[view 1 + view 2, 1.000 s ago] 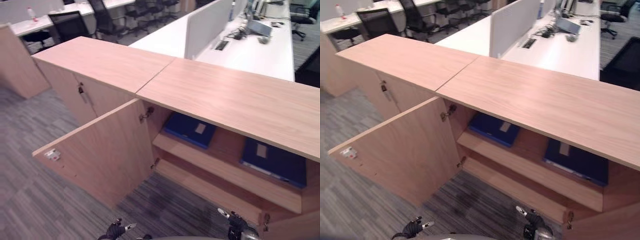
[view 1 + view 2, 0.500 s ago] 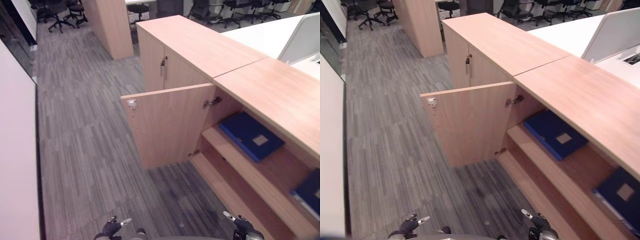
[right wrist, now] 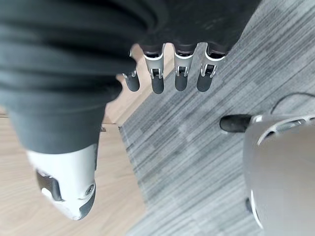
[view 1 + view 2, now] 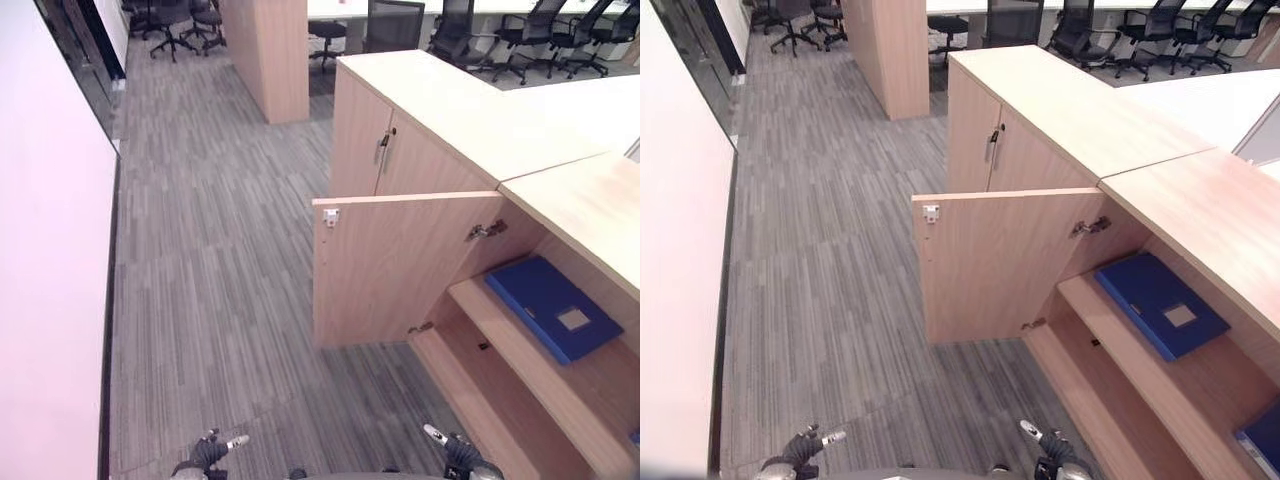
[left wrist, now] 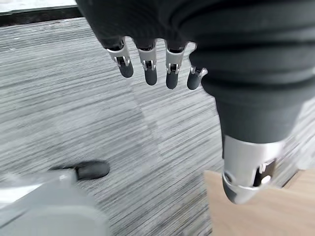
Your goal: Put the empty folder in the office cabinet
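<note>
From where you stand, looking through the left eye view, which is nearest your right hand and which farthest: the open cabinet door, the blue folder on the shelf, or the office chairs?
From the right hand, low right:
1. Blue folder, on the shelf, right.
2. Open door, ahead, centre.
3. Office chairs, far back.

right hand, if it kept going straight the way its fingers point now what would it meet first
Probably the grey striped carpet floor: the right hand hangs open and empty, fingers pointing down near the light wooden cabinet's base. Depth is unclear.
</note>
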